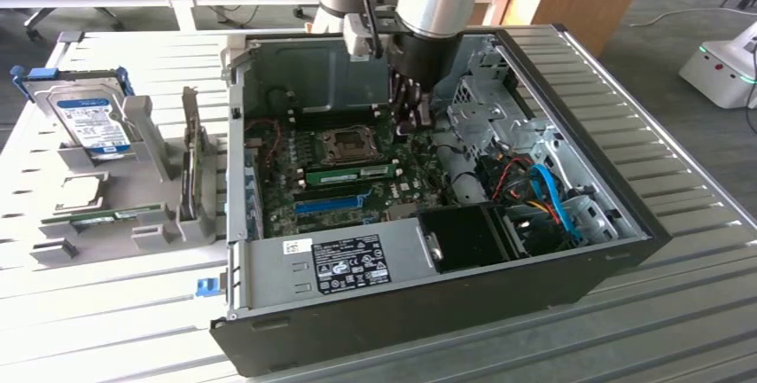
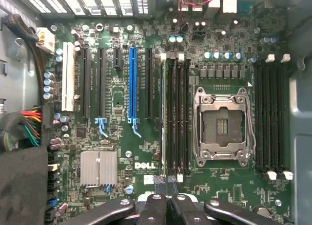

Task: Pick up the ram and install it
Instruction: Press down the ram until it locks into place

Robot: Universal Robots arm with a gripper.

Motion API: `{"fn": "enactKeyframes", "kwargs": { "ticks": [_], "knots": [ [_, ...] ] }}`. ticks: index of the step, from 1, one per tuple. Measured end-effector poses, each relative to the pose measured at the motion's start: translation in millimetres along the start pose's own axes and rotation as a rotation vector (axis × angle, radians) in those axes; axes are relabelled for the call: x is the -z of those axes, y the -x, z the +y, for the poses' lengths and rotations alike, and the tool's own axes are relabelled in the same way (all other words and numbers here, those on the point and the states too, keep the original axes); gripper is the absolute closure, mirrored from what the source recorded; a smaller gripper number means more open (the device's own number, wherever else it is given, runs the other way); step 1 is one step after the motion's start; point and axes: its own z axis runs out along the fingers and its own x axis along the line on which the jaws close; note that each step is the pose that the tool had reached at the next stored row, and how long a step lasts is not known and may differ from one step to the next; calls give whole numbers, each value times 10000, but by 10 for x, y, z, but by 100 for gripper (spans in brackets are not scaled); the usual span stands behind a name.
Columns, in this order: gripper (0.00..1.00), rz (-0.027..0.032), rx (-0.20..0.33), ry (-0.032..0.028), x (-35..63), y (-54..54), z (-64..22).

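Wrist view — gripper (image 2: 166,187) jaws together at one end of the ram (image 2: 163,113) — case wall (image 2: 300,118) well apart.

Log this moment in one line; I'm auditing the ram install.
gripper: shut, inside computer case | ram: one stick in a motherboard slot | other stick: on grey holder outside case
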Motion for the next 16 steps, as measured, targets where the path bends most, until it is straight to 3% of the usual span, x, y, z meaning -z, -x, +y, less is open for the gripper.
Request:
{"fn": "enactKeyframes", "kwargs": {
  "ticks": [16],
  "knots": [
    [89,-7,0,1,-278,-3,-14]
  ]
}}
